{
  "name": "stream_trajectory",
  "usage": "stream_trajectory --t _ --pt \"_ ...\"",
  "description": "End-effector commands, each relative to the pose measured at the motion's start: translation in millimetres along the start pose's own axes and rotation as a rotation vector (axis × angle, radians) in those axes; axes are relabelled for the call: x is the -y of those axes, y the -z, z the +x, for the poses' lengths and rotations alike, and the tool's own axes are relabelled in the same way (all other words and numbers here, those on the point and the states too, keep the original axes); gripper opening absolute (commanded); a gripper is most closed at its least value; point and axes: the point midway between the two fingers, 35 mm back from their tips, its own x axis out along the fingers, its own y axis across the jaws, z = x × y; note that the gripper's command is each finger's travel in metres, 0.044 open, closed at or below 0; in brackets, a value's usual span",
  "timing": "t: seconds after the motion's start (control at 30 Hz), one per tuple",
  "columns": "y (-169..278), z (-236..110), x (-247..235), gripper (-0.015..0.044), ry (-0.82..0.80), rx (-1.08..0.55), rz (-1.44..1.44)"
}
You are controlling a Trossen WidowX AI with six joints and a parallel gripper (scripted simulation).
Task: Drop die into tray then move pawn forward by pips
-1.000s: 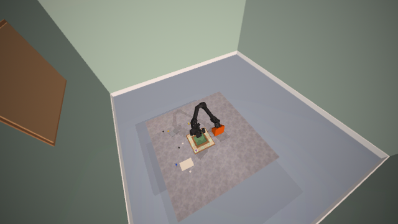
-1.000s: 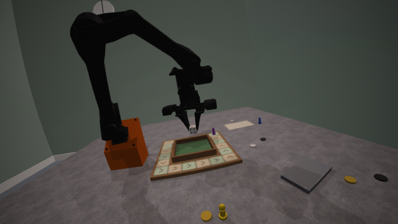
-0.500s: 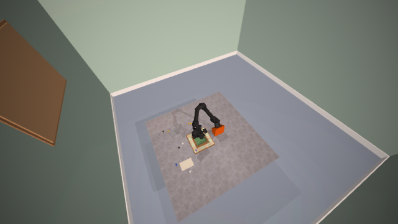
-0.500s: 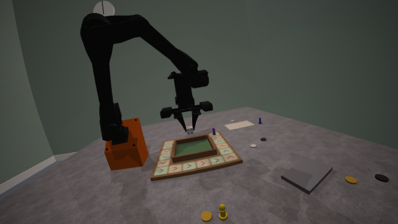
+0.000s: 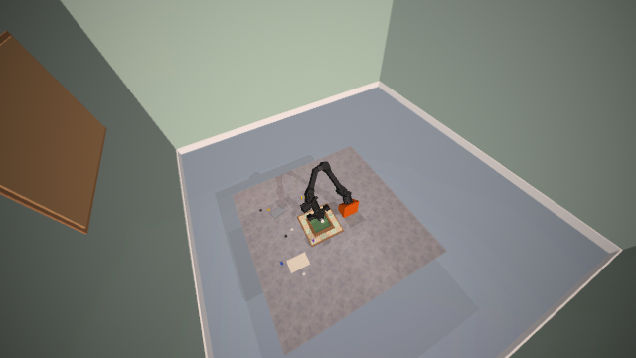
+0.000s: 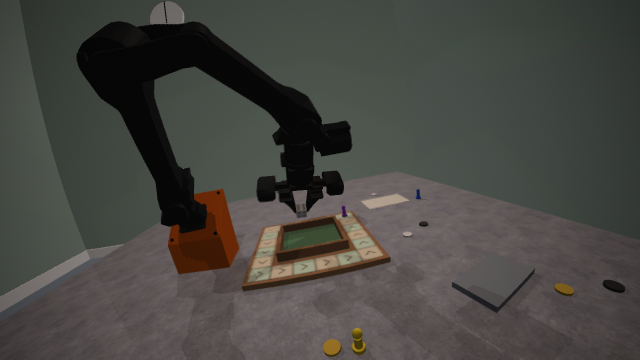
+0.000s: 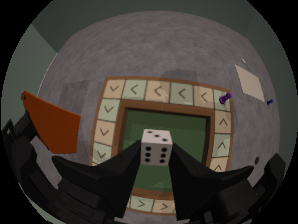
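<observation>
My gripper [image 6: 301, 208] [image 7: 156, 144] [image 5: 322, 218] is shut on the white die [image 6: 301, 210] [image 7: 156, 147]. It holds the die well above the middle of the green dice tray [image 6: 310, 236] [image 7: 189, 124]. The face of the die towards the wrist camera shows six pips. The tray sits in the middle of the board [image 6: 300, 267] [image 7: 105, 131] [image 5: 338, 230], inside a ring of arrow squares. A purple pawn [image 6: 344, 211] [image 7: 224, 99] [image 5: 313, 241] stands on the board's far right corner square.
The arm's orange base [image 6: 200, 240] [image 5: 349, 208] stands left of the board. A grey slab [image 6: 492, 280], a cream card [image 6: 385, 201], a blue pawn [image 6: 418, 194], a yellow pawn [image 6: 358, 341] and several small discs lie about the table.
</observation>
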Motion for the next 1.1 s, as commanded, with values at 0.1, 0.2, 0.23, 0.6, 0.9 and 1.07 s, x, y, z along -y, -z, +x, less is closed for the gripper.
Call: stream_trajectory --t 0.1,0.2,0.23,0.6,0.9,1.07 --pt "0 2 -2 0.0000 0.036 0.207 -0.022" --pt "0 1 -1 0.0000 0.073 0.296 -0.034" --pt "1 1 -1 0.0000 0.084 0.319 -0.037" --pt "8 -46 4 0.0000 0.095 0.338 -0.040" --pt "8 -44 4 0.0000 0.103 0.334 -0.040" --pt "8 -44 4 0.0026 0.103 0.334 -0.040"
